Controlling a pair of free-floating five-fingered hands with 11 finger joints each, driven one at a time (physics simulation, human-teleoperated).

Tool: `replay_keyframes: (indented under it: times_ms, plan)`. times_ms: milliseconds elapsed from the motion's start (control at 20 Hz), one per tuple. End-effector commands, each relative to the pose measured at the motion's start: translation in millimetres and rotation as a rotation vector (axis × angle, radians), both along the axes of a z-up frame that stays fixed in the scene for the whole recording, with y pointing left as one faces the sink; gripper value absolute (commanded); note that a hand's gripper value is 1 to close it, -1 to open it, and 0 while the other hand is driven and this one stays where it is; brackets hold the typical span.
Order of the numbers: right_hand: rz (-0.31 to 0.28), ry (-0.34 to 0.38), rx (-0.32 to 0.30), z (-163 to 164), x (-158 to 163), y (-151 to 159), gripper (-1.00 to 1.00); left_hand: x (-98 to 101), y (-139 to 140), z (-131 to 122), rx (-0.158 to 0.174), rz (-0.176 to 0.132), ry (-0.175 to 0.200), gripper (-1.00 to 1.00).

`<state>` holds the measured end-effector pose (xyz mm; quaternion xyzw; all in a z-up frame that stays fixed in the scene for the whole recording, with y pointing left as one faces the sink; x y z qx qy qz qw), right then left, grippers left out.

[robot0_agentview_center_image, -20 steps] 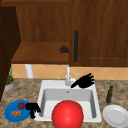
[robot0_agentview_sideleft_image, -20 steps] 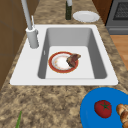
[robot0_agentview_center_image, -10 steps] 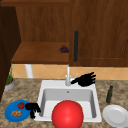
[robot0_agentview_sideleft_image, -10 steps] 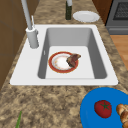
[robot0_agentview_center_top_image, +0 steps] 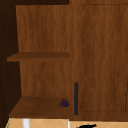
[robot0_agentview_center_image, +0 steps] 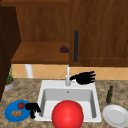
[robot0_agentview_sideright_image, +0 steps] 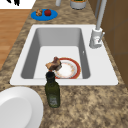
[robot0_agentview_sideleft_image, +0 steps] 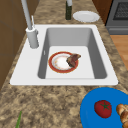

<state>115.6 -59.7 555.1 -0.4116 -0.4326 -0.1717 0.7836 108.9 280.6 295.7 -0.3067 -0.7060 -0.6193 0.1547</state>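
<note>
Speckled stone counter around a white sink. From the front, the right hand floats flat, fingers straight, holding nothing, beside the faucet; the left hand hangs curled and unladen at the blue plate. Left side: tomato rests there.

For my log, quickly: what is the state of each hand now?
Left hand: fingers curled, holding nothing, beside the blue plate.
Right hand: open, near the faucet.

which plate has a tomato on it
The blue plate on the counter left of the sink, beside the left hand, carries the tomato. The white plate is bare; the red-rimmed plate holds brown food.
</note>
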Motion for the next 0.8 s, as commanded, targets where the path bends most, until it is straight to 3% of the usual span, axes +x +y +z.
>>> replay_keyframes:
  times_ms: [0,750]
  plan:
    - [-0.072,-0.052,0.069,16,-1,5,-1.0,0.0,0,0,0.0,0.0,0.0,0.0]
    - [-0.181,-0.064,0.178,76,-4,28,-1.0,0.0,0,0,0.0,0.0,0.0,0.0]
